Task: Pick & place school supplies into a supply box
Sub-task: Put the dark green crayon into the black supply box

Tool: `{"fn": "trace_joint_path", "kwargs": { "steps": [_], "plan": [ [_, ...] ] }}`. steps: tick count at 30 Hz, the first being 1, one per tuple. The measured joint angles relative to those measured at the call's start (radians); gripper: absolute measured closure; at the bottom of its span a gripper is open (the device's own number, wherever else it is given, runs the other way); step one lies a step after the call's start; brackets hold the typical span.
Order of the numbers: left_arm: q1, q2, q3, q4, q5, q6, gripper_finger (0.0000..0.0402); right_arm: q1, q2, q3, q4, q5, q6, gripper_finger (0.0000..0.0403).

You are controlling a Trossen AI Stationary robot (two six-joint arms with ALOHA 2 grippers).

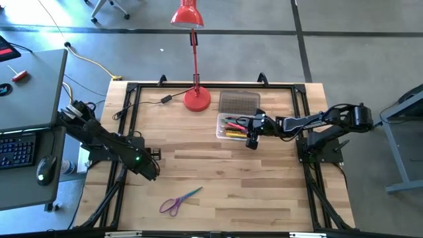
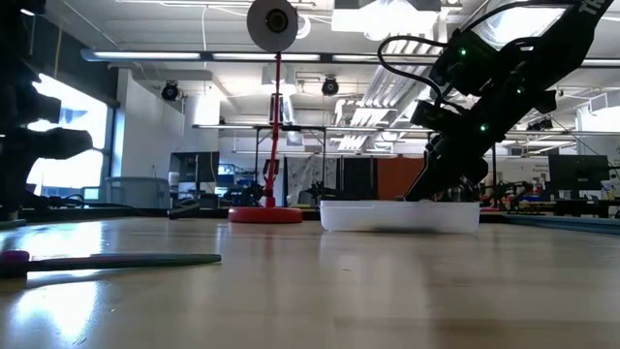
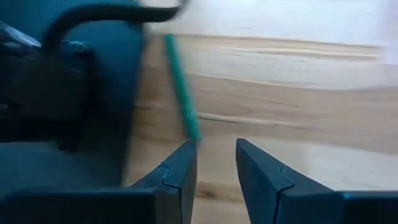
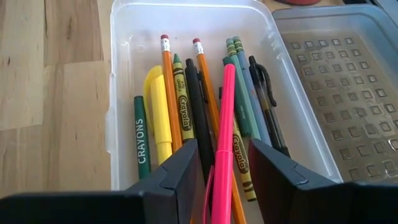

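Note:
The supply box [image 1: 232, 127] is a clear case near the table's far right side, holding several pencils, crayons and pens [image 4: 186, 106]. Its bumpy lid [image 1: 239, 102] lies open beside it on the far side. My right gripper [image 1: 252, 137] hovers over the box's near end [image 4: 186, 18], open around a pink pen [image 4: 224, 124]. Purple-handled scissors [image 1: 178, 200] lie flat near the table's near edge, and they show in the low view too [image 2: 107, 260]. My left gripper [image 1: 151, 170] moves low at the table's left with its fingers slightly apart [image 3: 216, 168], touching nothing. My right gripper has the pink pen between its two fingers [image 4: 180, 174], by the pen's clip end [image 4: 217, 186]. The pen runs along the fingers and sticks out past their tips. It sits above the pencils in the box, its far end [image 4: 229, 68] over them.
A red desk lamp stands with its round base [image 1: 197, 100] just left of the lid, its cord [image 1: 142, 104] trailing across the far left of the table. A thin green bar [image 3: 181, 87] shows ahead of my left fingers. Bare wood lies in the table's middle [image 1: 218, 172].

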State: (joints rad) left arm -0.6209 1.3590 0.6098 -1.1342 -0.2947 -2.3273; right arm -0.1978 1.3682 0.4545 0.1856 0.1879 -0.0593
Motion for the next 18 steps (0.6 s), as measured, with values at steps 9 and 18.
{"fn": "trace_joint_path", "kwargs": {
  "steps": [9,18],
  "plan": [
    [0.002,0.001,-0.007,0.010,-0.012,-0.048,0.0261,0.000,0.000,0.000,0.000,0.000,0.000,0.0281],
    [0.101,0.081,-0.007,0.023,0.042,-0.084,0.0261,0.000,0.000,0.000,0.000,0.000,0.000,0.0281]
  ]
}}
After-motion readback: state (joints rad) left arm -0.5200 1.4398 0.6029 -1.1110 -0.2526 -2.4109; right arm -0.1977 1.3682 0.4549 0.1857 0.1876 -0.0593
